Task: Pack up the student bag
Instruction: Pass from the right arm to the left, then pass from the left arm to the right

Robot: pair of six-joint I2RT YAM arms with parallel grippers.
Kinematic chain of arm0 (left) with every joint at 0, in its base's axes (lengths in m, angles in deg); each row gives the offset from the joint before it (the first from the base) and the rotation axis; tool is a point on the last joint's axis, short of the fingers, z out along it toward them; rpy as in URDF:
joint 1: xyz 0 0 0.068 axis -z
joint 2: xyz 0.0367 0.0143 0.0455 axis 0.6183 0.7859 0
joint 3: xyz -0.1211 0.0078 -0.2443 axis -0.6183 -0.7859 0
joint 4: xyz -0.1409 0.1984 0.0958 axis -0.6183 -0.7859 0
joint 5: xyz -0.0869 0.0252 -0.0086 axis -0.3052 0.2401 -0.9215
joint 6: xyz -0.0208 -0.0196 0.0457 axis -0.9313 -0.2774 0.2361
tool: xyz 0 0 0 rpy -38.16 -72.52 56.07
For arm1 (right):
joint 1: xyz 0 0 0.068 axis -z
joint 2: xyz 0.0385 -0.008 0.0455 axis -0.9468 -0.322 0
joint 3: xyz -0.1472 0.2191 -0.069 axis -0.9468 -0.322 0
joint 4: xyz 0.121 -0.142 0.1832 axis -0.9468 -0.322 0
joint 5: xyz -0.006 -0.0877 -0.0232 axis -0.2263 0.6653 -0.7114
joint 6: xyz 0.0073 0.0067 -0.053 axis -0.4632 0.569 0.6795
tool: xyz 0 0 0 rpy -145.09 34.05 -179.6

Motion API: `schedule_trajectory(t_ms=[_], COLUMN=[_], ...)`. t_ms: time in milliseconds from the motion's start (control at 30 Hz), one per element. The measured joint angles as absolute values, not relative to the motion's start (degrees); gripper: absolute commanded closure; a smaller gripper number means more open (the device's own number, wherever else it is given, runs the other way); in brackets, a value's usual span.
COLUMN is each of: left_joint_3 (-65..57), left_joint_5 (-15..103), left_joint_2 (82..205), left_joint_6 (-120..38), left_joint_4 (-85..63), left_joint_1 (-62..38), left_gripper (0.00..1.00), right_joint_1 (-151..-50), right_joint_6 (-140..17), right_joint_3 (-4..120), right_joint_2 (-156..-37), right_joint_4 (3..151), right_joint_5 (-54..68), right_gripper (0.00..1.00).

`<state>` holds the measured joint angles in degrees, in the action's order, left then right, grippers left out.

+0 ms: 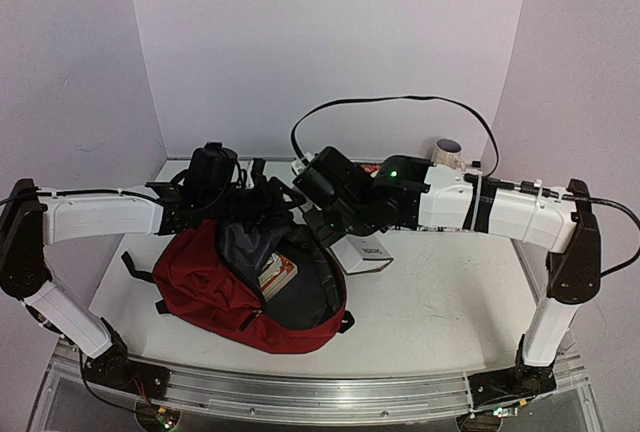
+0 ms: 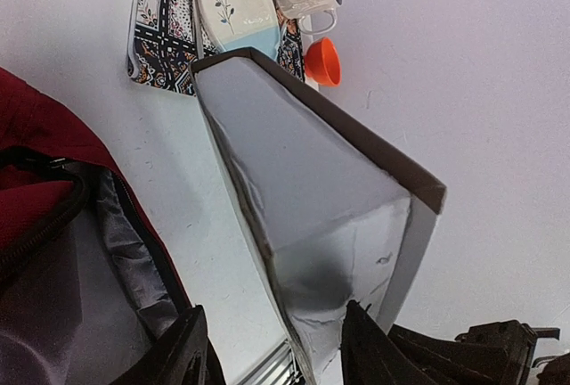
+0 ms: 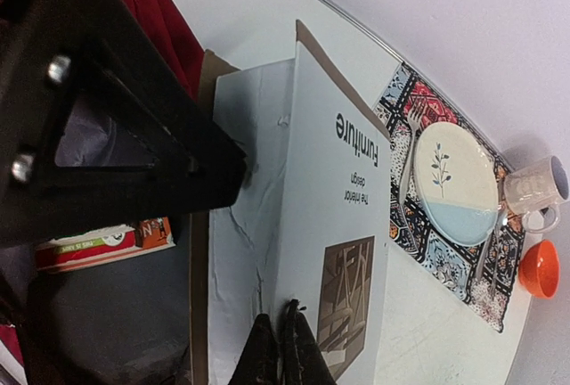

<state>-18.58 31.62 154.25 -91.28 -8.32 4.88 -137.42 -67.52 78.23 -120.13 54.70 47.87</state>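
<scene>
Bag (image 1: 215,292) sits open, left on the worktop (image 1: 440,302), red book (image 1: 277,274) already in. White book (image 3: 329,225) isn't: right tool (image 3: 278,349) seems to pinch its cover, left tool (image 2: 272,342) spread around its corner. Halfway-ish, I reckon.

Dark red student bag (image 1: 200,282), unzipped

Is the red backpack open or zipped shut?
Open. The student bag gapes wide at its mouth, showing its black lining and a book lying inside.
</scene>
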Motion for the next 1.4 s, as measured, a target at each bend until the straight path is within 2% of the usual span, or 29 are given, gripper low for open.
schedule_trajectory(t_ms=[233,400,567,633,767,900,1033,1400], left_joint_3=[-18.58,-19.78,-23.41,-24.88,-29.41,-32.56,-35.09,-45.08], left_joint_5=[30.71,30.87,32.53,33.78,36.84,39.33,41.32,45.31], left_joint_2=[154.85,154.64,152.99,152.03,149.08,146.13,142.82,136.29], left_joint_6=[-92.64,-92.99,-94.08,-94.33,-94.36,-94.55,-94.59,-99.00], left_joint_4=[-6.42,-4.71,-3.08,-2.64,-2.68,-2.49,-0.33,10.54], left_joint_1=[4.93,4.92,4.94,4.92,4.85,4.65,4.12,2.96], left_gripper=[0.78,0.90,0.99,1.00,1.00,1.00,1.00,1.00], right_joint_1=[-137.46,-137.41,-137.46,-137.62,-137.93,-138.10,-137.65,-128.92], right_joint_6=[-66.75,-66.58,-66.72,-66.91,-68.37,-70.85,-75.89,-95.96], right_joint_3=[78.23,78.23,78.23,78.23,78.11,76.28,69.91,41.56], right_joint_2=[-120.15,-120.27,-121.20,-121.37,-121.35,-121.01,-117.95,-99.42], right_joint_4=[55.86,56.28,57.20,58.70,62.90,65.69,68.35,88.58], right_joint_5=[47.30,46.95,45.26,44.02,42.19,40.94,38.95,25.25], right_gripper=[1.00,0.99,0.90,0.84,0.57,0.24,0.03,0.02])
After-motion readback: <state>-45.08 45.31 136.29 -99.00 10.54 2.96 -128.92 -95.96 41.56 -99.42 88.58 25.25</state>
